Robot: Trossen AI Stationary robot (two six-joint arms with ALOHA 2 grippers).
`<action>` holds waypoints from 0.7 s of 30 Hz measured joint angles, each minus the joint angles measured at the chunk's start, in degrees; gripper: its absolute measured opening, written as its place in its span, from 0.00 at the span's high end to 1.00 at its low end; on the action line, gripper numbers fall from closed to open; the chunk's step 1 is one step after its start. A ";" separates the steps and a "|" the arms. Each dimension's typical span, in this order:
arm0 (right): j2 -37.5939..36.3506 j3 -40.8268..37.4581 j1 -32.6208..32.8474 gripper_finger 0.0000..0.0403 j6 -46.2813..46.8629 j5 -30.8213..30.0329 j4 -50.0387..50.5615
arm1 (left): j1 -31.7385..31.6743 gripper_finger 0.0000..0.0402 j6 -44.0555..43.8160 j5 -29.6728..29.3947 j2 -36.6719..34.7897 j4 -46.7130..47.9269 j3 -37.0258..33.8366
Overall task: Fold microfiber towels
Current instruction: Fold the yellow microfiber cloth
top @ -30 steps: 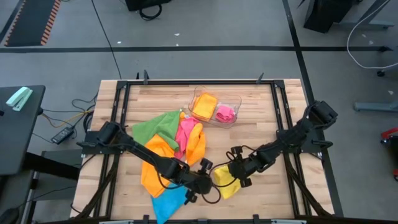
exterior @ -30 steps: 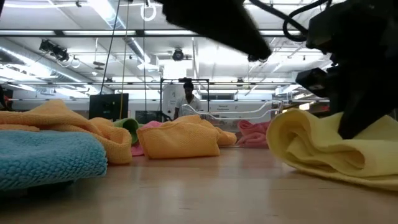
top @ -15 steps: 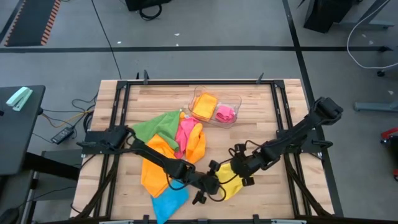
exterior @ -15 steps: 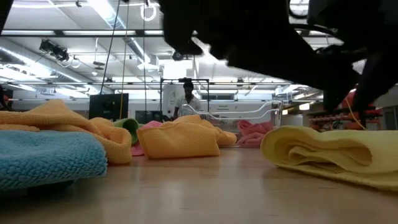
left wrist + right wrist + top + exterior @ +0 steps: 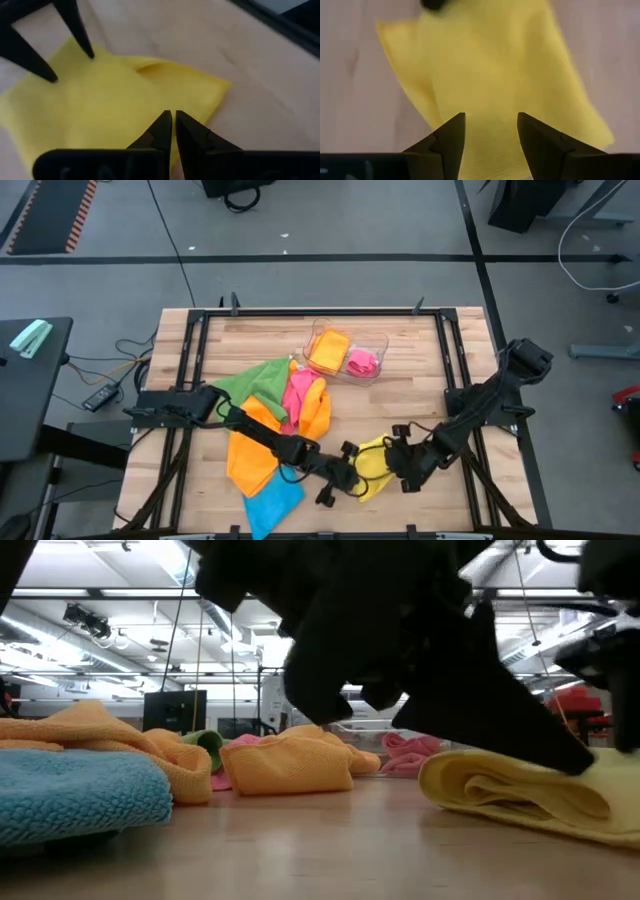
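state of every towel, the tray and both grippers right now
yellow towel: folded over, flat on the table
blue towel: loose, unfolded
orange towel: crumpled in the pile
green towel: crumpled
pink towel: crumpled
clear tray: holds an orange and a pink cloth
left gripper: shut, over the yellow towel
right gripper: open, empty, over the yellow towel

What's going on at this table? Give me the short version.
Two robot arms are folding towels. Both work on the yellow towel near the table's front edge: the left end effector is shut over it, and the right end effector hangs open over it, gripping nothing. The towel lies doubled over on the table. A heap of green, orange, pink and blue towels waits to the left, and a clear tray at the back holds an orange and a pink one.
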State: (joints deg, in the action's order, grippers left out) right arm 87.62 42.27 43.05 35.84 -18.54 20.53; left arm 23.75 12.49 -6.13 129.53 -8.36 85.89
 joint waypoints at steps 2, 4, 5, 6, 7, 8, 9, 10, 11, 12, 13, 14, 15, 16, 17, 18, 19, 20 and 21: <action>1.11 -0.95 0.72 0.53 -0.03 -0.95 -0.19 | 0.13 0.93 0.01 0.26 0.28 -1.25 -0.05; 2.16 -1.49 1.03 0.53 -0.11 -2.14 0.21 | 0.48 0.93 0.04 0.11 0.34 -2.55 -0.07; 2.58 -1.83 1.03 0.53 -0.58 -2.44 0.22 | 0.55 0.93 0.36 -0.01 0.28 -3.27 -0.07; 2.73 -2.26 1.03 0.53 -1.26 -2.57 0.83 | 0.54 0.93 1.15 -0.03 0.10 -3.78 -0.07; 2.99 -2.56 0.94 0.53 -2.16 -2.75 1.17 | 0.72 0.93 1.83 -0.02 -0.31 -3.87 -0.07; 3.17 -2.79 0.69 0.53 -3.91 -2.85 1.03 | 0.87 0.93 2.69 -0.06 -0.80 -3.93 -0.07; 3.13 -3.27 0.55 0.53 -6.06 -2.87 1.09 | 0.92 0.93 3.34 -0.05 -1.35 -4.14 -0.07; 2.92 -3.62 0.52 0.53 -8.67 -2.91 1.43 | 1.02 0.93 4.15 -0.03 -1.89 -4.44 -0.05; 2.86 -3.98 0.22 0.53 -12.14 -3.60 2.18 | 1.21 0.92 4.57 -0.04 -2.39 -4.47 0.00; 2.57 -4.17 -0.10 0.53 -15.80 -5.01 3.34 | 1.28 0.92 4.70 -0.05 -2.86 -4.09 0.00; 2.20 -4.33 -0.22 0.53 -19.65 -7.21 4.65 | 1.28 0.92 4.71 -0.06 -2.95 -4.67 0.00; 1.89 -4.42 -0.45 0.53 -23.68 -10.11 5.85 | 1.28 0.92 5.06 -0.09 -3.17 -4.81 0.02; 1.71 -4.60 -0.89 0.53 -27.68 -12.88 6.73 | 1.28 0.93 5.92 -0.07 -3.52 -3.98 -0.04; 1.37 -4.61 -1.40 0.53 -31.35 -15.18 8.13 | 1.27 0.93 6.19 -0.17 -3.69 -4.16 -0.07; 1.03 -4.66 -1.88 0.53 -34.33 -17.26 9.14 | 1.24 0.93 6.35 -0.53 -3.86 -4.55 -0.04; 0.70 -4.64 -2.62 0.53 -36.91 -18.81 9.68 | 1.20 0.94 6.63 -1.11 -4.13 -4.49 -0.04; 0.49 -4.62 -3.32 0.53 -38.85 -19.71 10.20 | 1.17 0.94 6.72 -1.84 -4.42 -4.02 -0.04; 0.37 -4.62 -3.95 0.53 -39.80 -20.03 10.40 | 1.16 0.94 6.76 -2.67 -4.60 -3.69 -0.04; 0.12 -4.62 -4.43 0.53 -40.18 -20.04 10.35 | 1.06 0.95 6.78 -3.37 -4.65 -3.80 -0.04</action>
State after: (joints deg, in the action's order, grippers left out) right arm 87.74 37.65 38.61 -4.34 -38.59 30.88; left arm 24.81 19.28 -9.50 124.88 -12.16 85.84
